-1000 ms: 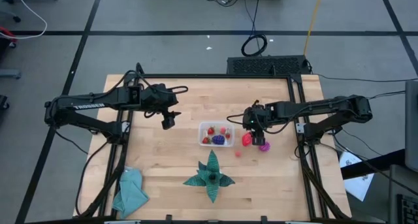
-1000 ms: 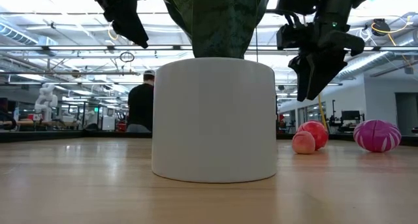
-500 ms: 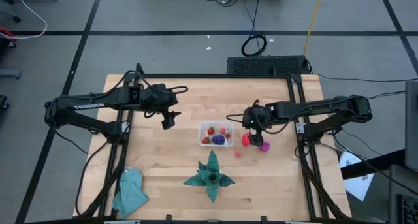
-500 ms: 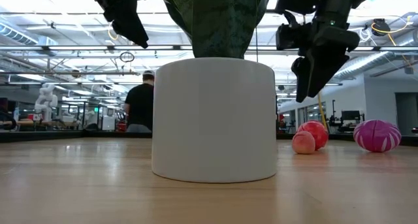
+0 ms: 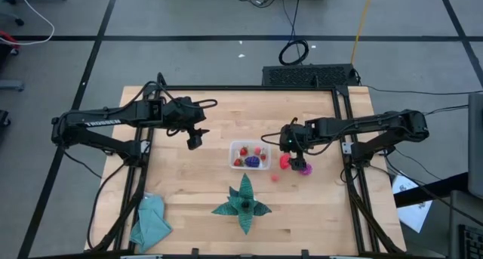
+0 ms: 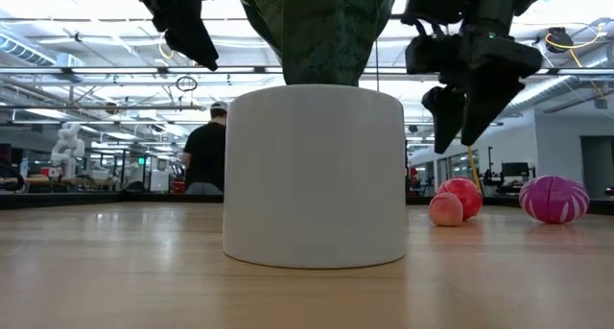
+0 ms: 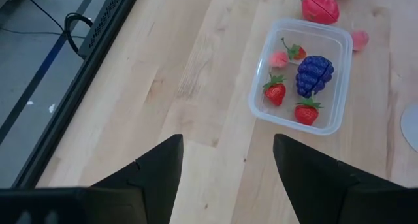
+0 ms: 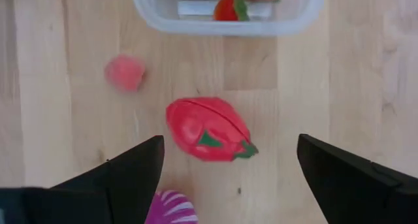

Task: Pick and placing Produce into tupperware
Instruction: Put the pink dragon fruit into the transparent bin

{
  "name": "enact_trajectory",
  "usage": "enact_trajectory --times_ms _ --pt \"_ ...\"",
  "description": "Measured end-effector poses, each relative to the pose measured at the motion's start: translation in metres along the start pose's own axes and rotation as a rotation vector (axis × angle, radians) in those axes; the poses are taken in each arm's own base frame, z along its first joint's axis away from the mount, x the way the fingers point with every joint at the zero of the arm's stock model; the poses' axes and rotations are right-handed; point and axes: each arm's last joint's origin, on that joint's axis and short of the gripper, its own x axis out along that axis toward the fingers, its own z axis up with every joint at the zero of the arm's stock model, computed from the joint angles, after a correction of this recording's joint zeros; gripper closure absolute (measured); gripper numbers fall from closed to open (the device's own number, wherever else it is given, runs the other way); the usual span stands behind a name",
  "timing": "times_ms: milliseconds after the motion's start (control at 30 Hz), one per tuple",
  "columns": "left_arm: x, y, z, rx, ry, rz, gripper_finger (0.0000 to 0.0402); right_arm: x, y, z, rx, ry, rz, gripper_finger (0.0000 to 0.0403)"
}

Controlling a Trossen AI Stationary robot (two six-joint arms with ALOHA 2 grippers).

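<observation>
Two toy fruits [image 8: 208, 130] lie beneath the wide-open, empty right gripper [image 5: 293, 148], seemingly just beside the tupperware [image 5: 250, 156].

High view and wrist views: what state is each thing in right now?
tupperware: lidless, holding three strawberries, a purple grape cluster and a pink piece.
red fruit: on the table, outside the tupperware.
small pink fruit: loose on the table.
magenta ball: on the table.
right gripper: open, over the red fruit.
left gripper: open, empty, hovering.
</observation>
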Motion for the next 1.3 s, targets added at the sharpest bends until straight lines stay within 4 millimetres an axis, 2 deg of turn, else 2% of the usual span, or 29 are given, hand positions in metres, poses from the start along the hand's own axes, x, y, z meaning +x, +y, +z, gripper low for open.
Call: enact_trajectory --times_ms 200,500,600,833,1000,1300 --pt "0.0 0.0 0.0 -0.029 -0.004 0.0 0.0158 0.0 0.0 -0.003 -0.181 0.035 0.004 0.0062" --pt "0.0 0.0 0.0 -0.045 -0.005 0.0 0.0158 0.0 0.0 -0.003 -0.358 0.027 0.015 0.0062" --pt "0.0 0.0 0.0 -0.045 -0.005 0.0 0.0158 0.005 0.0 -0.003 -0.415 0.016 0.014 0.0062" --pt "0.0 0.0 0.001 -0.046 -0.005 0.0 0.0158 0.026 0.0 -0.018 -0.563 0.005 0.012 0.0062" --pt "0.0 0.0 0.003 -0.049 -0.032 -0.001 0.0158 0.032 -0.001 -0.023 -0.593 0.005 0.011 0.0062" --pt "0.0 0.0 0.007 -0.041 -0.077 -0.004 0.0158 0.037 -0.001 -0.018 -0.603 -0.029 -0.001 0.0062"
